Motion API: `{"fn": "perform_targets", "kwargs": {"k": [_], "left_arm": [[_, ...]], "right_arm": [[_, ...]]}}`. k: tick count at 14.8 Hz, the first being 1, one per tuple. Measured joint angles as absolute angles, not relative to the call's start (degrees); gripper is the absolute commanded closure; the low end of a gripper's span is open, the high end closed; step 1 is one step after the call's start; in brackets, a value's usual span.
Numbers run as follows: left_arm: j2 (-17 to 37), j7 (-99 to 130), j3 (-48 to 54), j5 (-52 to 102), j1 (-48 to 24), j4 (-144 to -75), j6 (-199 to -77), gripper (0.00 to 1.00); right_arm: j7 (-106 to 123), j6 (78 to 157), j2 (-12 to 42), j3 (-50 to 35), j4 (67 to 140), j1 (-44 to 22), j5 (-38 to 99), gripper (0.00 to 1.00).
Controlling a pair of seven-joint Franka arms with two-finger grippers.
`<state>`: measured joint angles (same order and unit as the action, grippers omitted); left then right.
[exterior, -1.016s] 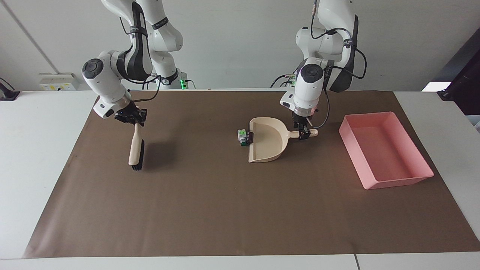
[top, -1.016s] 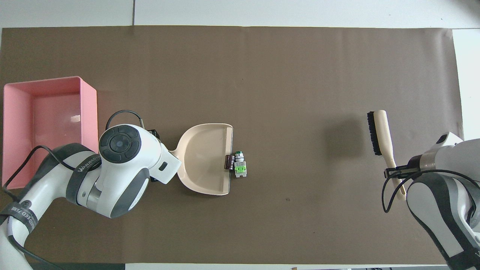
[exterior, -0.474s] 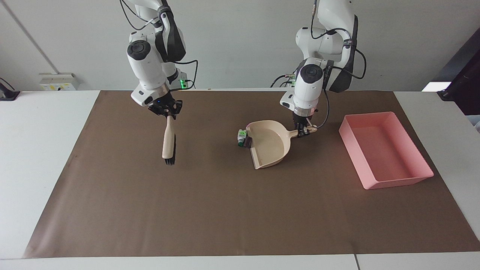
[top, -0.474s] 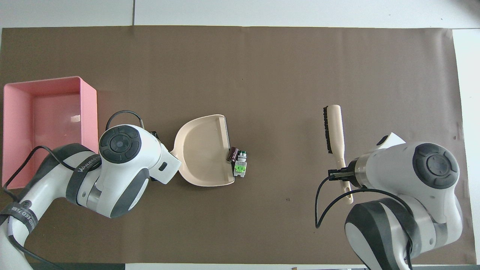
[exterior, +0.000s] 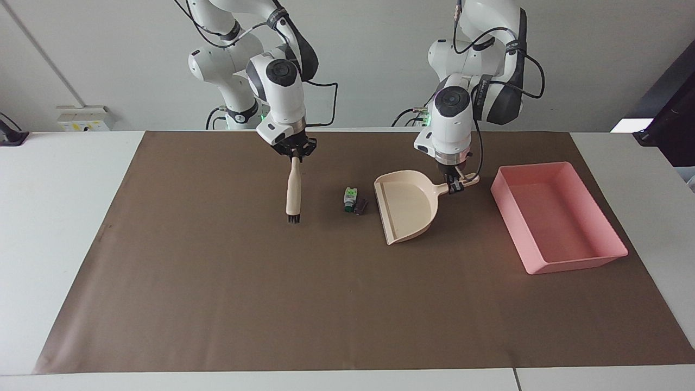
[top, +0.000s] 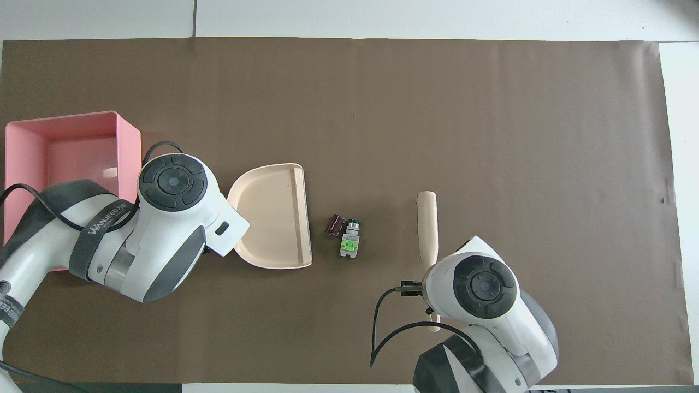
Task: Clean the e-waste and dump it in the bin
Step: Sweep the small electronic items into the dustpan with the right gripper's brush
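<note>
The e-waste [exterior: 352,200], small, stiff and judged light, lies on the surface between the brush [exterior: 293,194] grasped by the right hand [exterior: 295,156] and the dustpan [exterior: 408,210], whose handle is clenched in the left hand [exterior: 454,183]. Being prone to skid, the bits are better swept than pinched, then tipped into the bin [exterior: 558,216] at the left arm's end.

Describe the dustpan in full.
The dustpan is beige, plastic-looking, a flat scoop with raised side and back walls and a short handle. It is empty. The left pincer is shut on its handle. Its open lip faces the e-waste, clear of it, and the pink bin lies beside it.
</note>
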<state>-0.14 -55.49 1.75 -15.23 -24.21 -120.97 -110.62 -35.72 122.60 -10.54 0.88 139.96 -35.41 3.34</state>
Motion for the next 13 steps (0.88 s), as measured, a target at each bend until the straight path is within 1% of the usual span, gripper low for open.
{"fn": "perform_targets", "kwargs": {"k": [4,8,11,13], "left_arm": [[1.3,-61.7,1.6,-15.8,-24.0,-119.9,-110.0,1.0],[4.1,-60.6,1.6,-15.8,-23.6,-118.0,-109.5,1.0],[4.6,-57.4,1.9,-15.8,-24.0,-118.1,-108.9,1.0],[4.6,-56.5,1.9,-15.8,-24.8,-118.3,-108.7,1.0]], "right_arm": [[-39.0,127.2,-7.1,0.9,140.0,-39.4,3.9,1.0],[-39.1,130.9,-4.3,0.9,138.9,-42.0,7.2,1.0],[-39.1,131.7,-1.1,0.8,135.5,-43.1,9.1,1.0],[-39.1,133.1,3.6,0.8,131.3,-45.6,11.7,1.0]]}}
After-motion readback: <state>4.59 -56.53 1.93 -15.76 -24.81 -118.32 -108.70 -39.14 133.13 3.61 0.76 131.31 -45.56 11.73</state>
